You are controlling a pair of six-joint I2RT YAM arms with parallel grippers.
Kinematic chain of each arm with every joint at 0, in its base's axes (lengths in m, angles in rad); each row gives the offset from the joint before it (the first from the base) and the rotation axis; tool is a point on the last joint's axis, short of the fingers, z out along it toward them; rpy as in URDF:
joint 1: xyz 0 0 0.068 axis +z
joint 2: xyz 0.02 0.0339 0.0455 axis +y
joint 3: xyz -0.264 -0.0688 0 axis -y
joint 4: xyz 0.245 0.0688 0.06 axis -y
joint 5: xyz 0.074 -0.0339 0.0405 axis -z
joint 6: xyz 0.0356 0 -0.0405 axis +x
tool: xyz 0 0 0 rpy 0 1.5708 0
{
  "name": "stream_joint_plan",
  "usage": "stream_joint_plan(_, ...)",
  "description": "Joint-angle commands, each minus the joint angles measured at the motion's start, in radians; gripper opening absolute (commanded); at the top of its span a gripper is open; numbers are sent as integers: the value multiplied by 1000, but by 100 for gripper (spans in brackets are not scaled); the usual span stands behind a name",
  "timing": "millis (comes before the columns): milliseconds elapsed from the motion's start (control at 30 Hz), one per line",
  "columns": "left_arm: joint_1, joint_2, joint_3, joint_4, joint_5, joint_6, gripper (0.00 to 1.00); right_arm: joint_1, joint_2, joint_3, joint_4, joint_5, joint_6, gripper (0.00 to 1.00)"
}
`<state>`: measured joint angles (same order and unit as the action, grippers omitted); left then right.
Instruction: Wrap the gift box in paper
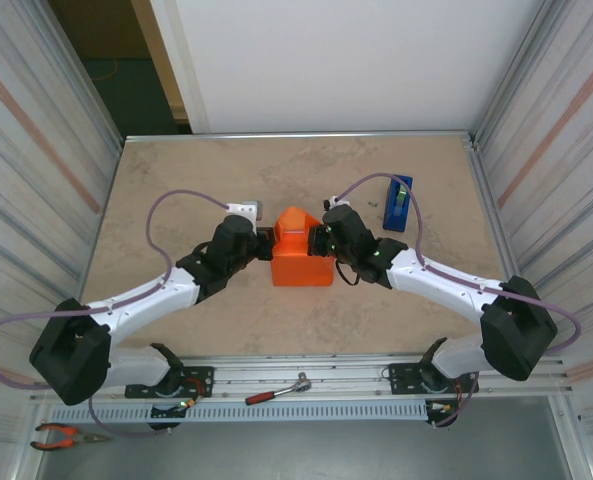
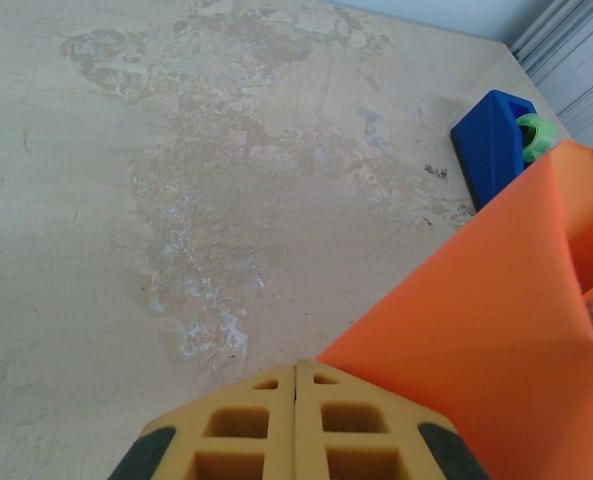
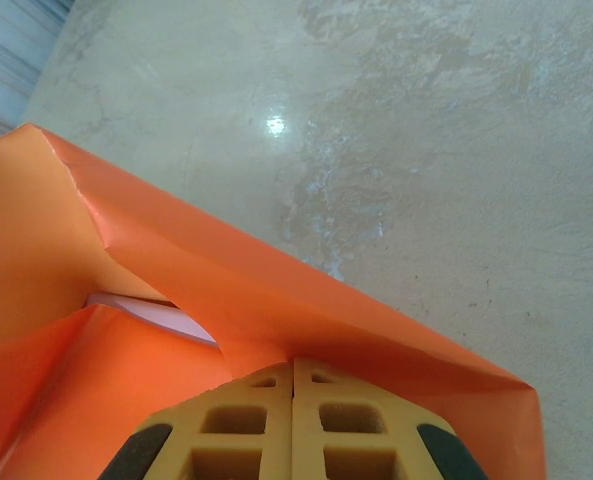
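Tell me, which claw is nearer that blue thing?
The right claw. The blue tape dispenser stands just beyond it, on its side of the orange paper. The left claw is across the paper, farther off.

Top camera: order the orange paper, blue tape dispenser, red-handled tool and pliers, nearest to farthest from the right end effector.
1. Orange paper, beside the right end effector, centre.
2. Blue tape dispenser, far right.
3. Red-handled tool, near rail.
4. Pliers, near-left corner.
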<state>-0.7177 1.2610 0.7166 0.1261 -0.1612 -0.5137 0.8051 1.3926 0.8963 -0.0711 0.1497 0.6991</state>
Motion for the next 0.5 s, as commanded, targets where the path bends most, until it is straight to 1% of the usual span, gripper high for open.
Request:
stream_joint_plan(0,-20,-13,44,0,-37,29,0,36,97,-83,-191,-119,40,0)
stream_joint_plan(267,-23,9,77,-25,-97,50,0,35,95,-85,-191,-119,40,0)
stream_joint_plan(467,-28,51,106,-11,-54,69,0,37,92,-88,-191,-118,41,0)
